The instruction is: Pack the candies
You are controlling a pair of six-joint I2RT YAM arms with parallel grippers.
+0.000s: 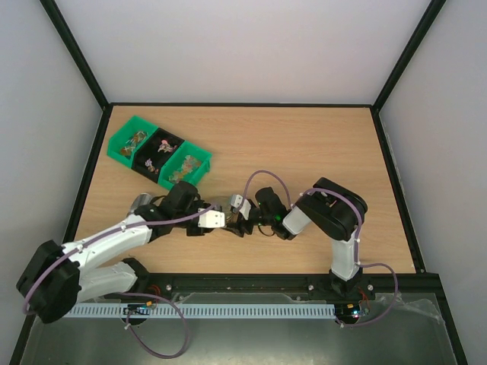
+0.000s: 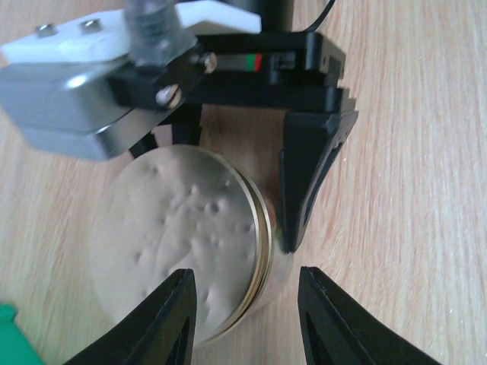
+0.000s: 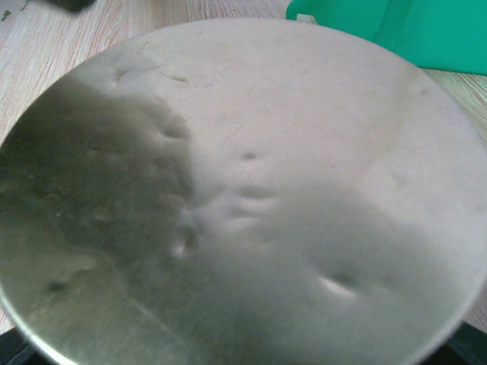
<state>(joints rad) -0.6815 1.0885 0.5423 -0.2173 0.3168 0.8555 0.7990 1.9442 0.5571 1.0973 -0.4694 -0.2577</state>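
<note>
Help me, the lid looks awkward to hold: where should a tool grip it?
Take the lid by its thin rim, opposite sides, coming square to its face. It is a wide round disc; the dented face likely offers no hold.

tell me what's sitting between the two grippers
A round, dented, whitish lid sits between them. The left wrist view shows it most clearly.

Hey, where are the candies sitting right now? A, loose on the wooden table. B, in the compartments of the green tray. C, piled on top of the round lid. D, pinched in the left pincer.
B: in the top view the candies lie inside the compartments of the green tray, while the round lid has a bare face.
</note>
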